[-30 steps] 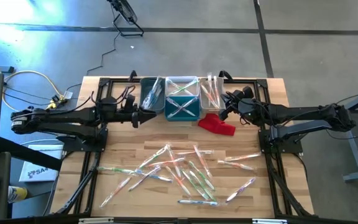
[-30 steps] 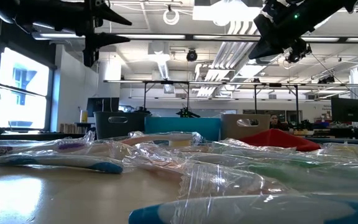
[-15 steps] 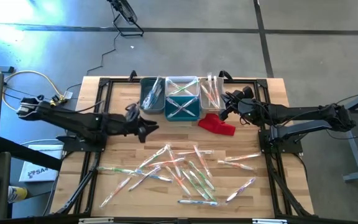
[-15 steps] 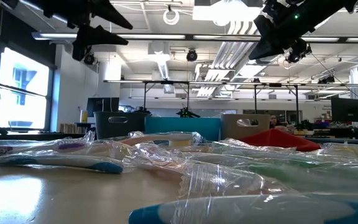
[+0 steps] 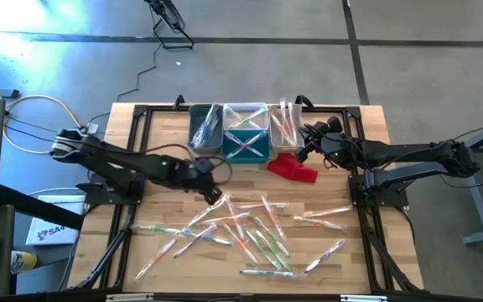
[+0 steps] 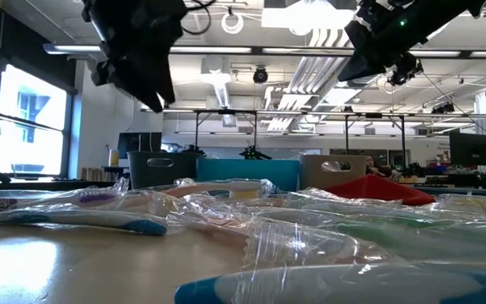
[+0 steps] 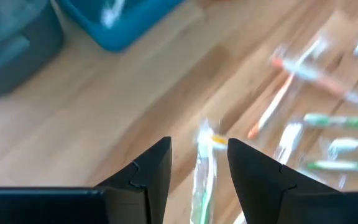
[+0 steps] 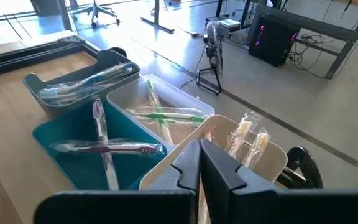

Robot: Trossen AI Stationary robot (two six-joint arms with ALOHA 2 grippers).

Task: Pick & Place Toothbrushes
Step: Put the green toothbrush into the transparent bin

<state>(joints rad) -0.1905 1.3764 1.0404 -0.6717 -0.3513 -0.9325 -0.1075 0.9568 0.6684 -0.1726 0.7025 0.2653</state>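
Note:
Many wrapped toothbrushes [image 5: 241, 231] lie scattered flat on the wooden table's near half. My left gripper [image 5: 217, 197] hovers open above the pile's far left edge and points steeply down. In the left wrist view one wrapped toothbrush [image 7: 202, 180] lies on the table below the gap between the fingers [image 7: 199, 163], untouched. My right gripper [image 5: 302, 152] waits shut in the air by the bins, above the red cloth [image 5: 293, 169]. More toothbrushes lie in the grey bin [image 8: 79, 84], teal bin [image 8: 98, 149], clear bin [image 8: 160, 109] and white bin [image 8: 247, 143].
The bins [image 5: 246, 130] stand in a row at the table's far middle. Black frame rails [image 5: 124, 226] run along the left and right sides of the table. Bare wood [image 5: 166, 201] lies between the left rail and the pile.
My left gripper has swung away from the grey bin, toward the table's near edge and right, up to the toothbrush pile. It has tipped from nearly level to steeply down. Its fingers have stayed open.

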